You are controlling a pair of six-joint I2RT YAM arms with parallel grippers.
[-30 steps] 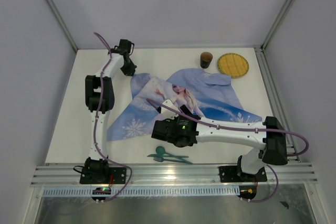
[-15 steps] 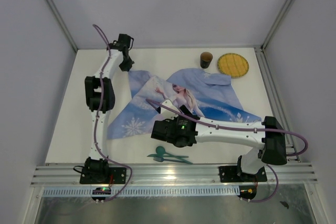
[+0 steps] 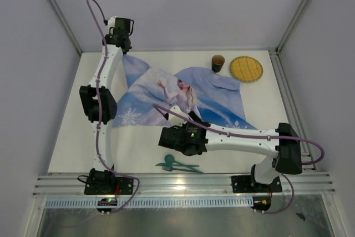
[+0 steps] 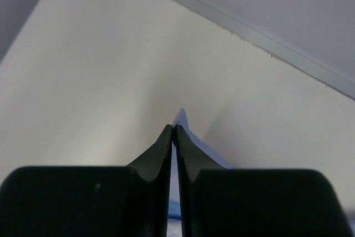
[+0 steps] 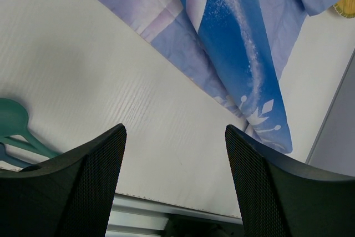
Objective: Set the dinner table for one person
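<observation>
Left gripper (image 4: 173, 129): pinching a corner of the blue printed cloth (image 3: 183, 95), held up over the far-left corner.
Right gripper (image 5: 175, 131): jaws spread wide, nothing between them, low over the near side.
Dinner table (image 3: 72, 137): white top under the cloth, which spreads across its middle.
Also out there: brown cup (image 3: 217, 62) and yellow woven mat (image 3: 246, 68) far right, teal cutlery (image 3: 176, 164) at the front.

Soft, even light from above keeps your white bench (image 3: 269, 95) bright, with no glare and only faint shadows. Your top view is sharp. In the left wrist view, the left end effector (image 4: 173, 128) is a dark blur. In the right wrist view, the right end effector (image 5: 175, 131) is sharp, and the blue printed cloth (image 5: 244, 43) is crisp too.
</observation>
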